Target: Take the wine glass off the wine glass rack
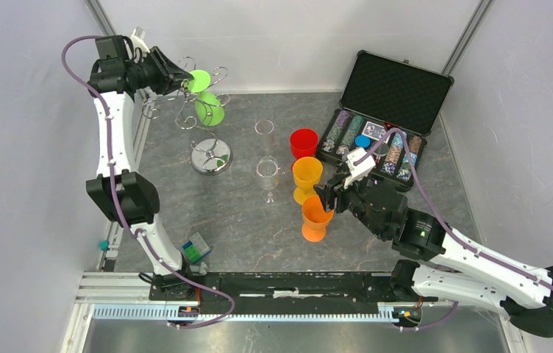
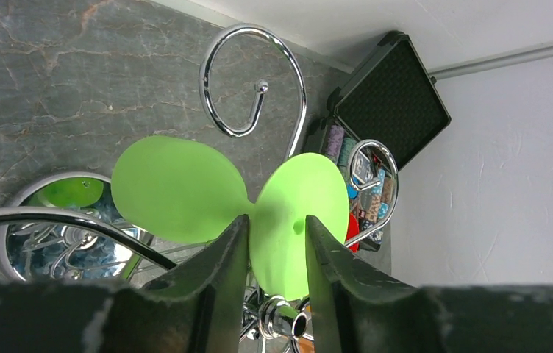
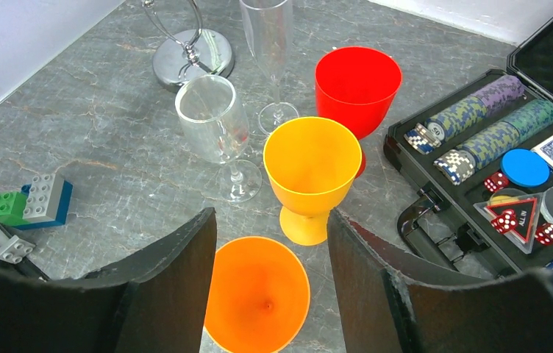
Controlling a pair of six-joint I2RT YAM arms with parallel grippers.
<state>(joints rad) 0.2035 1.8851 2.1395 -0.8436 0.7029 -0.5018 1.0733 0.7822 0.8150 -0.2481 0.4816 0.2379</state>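
Note:
The wine glass rack (image 1: 187,116) is a silver wire tree with curled arms and a round mirrored base (image 1: 211,157), at the back left. A lime-green wine glass (image 1: 208,107) hangs on it, foot (image 1: 199,79) uppermost. My left gripper (image 1: 184,77) is at the rack's top. In the left wrist view the gripper (image 2: 277,220) has its jaws drawn in on the glass's foot (image 2: 288,198), with the bowl (image 2: 174,191) to the left and a scroll arm (image 2: 248,81) behind. My right gripper (image 1: 326,198) is open and empty above an orange goblet (image 3: 257,298).
Two clear glasses (image 1: 264,131) (image 1: 268,173), a red goblet (image 1: 304,142) and a yellow one (image 1: 307,176) stand mid-table with the orange goblet (image 1: 316,218). An open poker-chip case (image 1: 384,110) is at the back right. Toy bricks (image 1: 196,248) lie front left.

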